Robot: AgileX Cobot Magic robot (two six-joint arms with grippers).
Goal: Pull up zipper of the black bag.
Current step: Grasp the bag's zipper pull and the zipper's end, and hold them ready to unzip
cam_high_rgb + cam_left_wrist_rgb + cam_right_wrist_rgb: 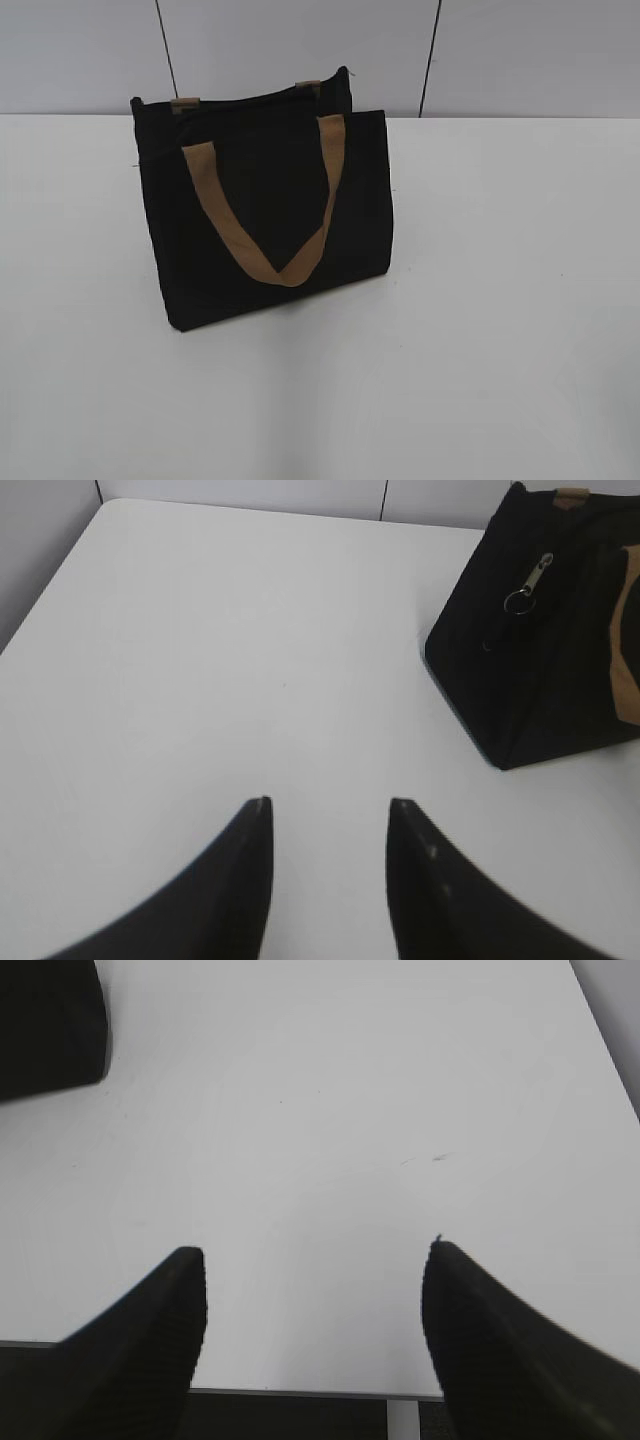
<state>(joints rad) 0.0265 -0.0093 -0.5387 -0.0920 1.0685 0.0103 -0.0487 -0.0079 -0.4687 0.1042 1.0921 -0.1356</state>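
The black bag (270,215) stands upright on the white table, with a tan strap handle (265,235) hanging down its front. In the left wrist view the bag (545,650) sits at the upper right, and the silver pull tab of the zipper (533,580) hangs on its end face. A corner of the bag (45,1025) shows at the upper left of the right wrist view. My left gripper (328,805) is open and empty, well short of the bag. My right gripper (313,1252) is open and empty near the table's front edge. Neither gripper shows in the exterior view.
The white table (500,300) spreads wide around the bag. A grey panelled wall (300,40) stands behind it. The table's front edge (300,1392) lies just under my right gripper.
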